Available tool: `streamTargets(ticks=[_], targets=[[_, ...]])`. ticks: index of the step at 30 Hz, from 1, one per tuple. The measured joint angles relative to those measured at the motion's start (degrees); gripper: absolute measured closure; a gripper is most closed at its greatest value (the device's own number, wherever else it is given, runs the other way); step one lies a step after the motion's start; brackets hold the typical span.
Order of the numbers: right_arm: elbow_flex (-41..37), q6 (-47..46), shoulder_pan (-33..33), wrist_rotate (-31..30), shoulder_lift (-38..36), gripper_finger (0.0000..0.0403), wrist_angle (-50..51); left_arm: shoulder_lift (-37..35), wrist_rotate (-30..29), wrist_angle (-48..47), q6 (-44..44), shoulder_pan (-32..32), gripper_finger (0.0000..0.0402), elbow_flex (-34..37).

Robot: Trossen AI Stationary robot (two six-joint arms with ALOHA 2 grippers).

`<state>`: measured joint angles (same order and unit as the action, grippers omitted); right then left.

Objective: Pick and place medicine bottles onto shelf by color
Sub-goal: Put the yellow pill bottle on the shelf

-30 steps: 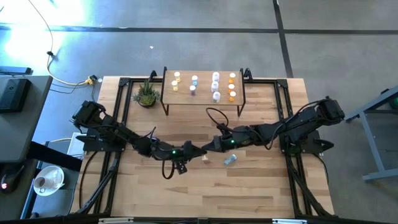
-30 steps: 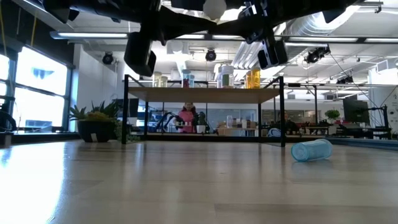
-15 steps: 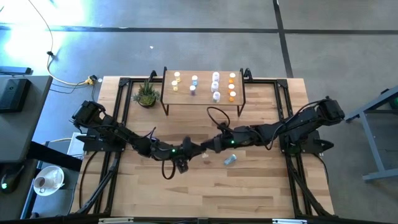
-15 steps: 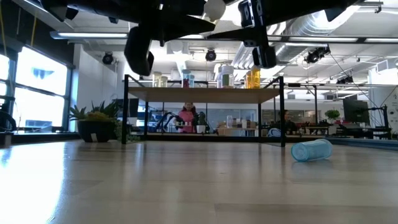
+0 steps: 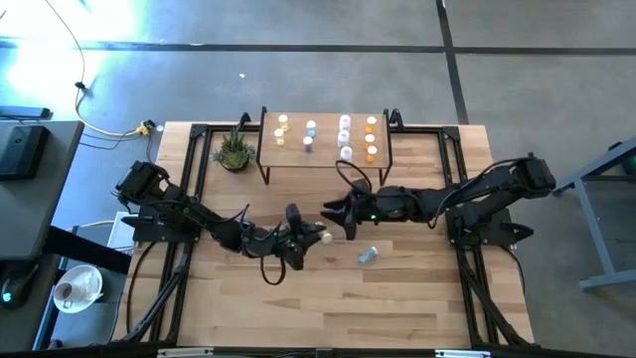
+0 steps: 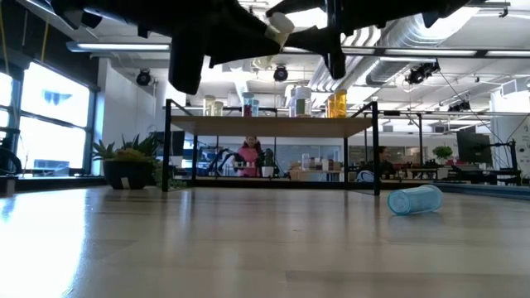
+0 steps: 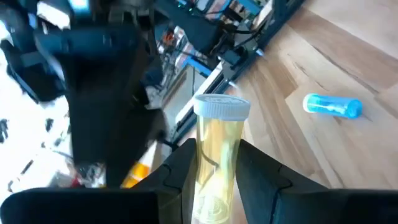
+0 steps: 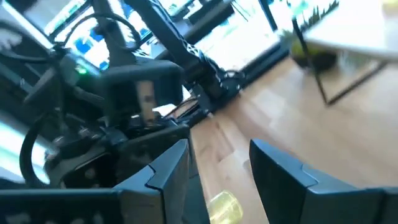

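Note:
My left gripper (image 7: pixel 216 152) is shut on a yellow medicine bottle (image 7: pixel 217 143) with a white cap (image 5: pixel 323 237), held above the table's middle. My right gripper (image 5: pixel 331 212) hovers open just beyond the bottle on its far right side, touching nothing. The right wrist view (image 8: pixel 217 165) shows the yellow bottle (image 8: pixel 224 208) below the spread fingers. A blue bottle (image 5: pixel 368 257) lies on its side on the table. The shelf (image 5: pixel 324 155) at the far edge carries several bottles standing in rows by colour. My left gripper pinches the bottle's yellow body (image 7: pixel 214 168) between its two fingers. The bottle lies along the fingers, and its capped end (image 7: pixel 222 107) sticks out past their tips. The fingers come about level from the table's left. The bottle is lifted clear of the table.
A small potted plant (image 5: pixel 235 151) stands left of the shelf. Black frame rails (image 5: pixel 195 169) run along the table's left and right sides. Bare wood lies toward the near edge (image 5: pixel 328 308). Beyond the table, a person in pink (image 6: pixel 248 156) shows in the room.
My right gripper has opened, let go of the yellow bottle and drawn back toward the far right and up a little, rolling its wrist. My left gripper has kept its place and its hold while rolling, so the bottle's cap now points toward the right.

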<state>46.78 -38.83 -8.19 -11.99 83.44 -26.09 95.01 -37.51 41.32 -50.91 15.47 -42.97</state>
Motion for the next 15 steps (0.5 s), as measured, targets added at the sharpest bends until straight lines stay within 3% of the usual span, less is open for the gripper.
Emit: streamTargets(ticks=[11, 15], targets=[[0.0, 28.7, 0.3, 0.3, -3.3, 0.0242, -5.2, -2.0, -2.8, 2.1, 19.5, -2.3, 0.0316, 6.9], [0.0, 34.7, 0.3, 0.4, -3.3, 0.0242, -7.7, -5.1, -2.7, 2.4, 27.9, -3.5, 0.0316, 11.0]])
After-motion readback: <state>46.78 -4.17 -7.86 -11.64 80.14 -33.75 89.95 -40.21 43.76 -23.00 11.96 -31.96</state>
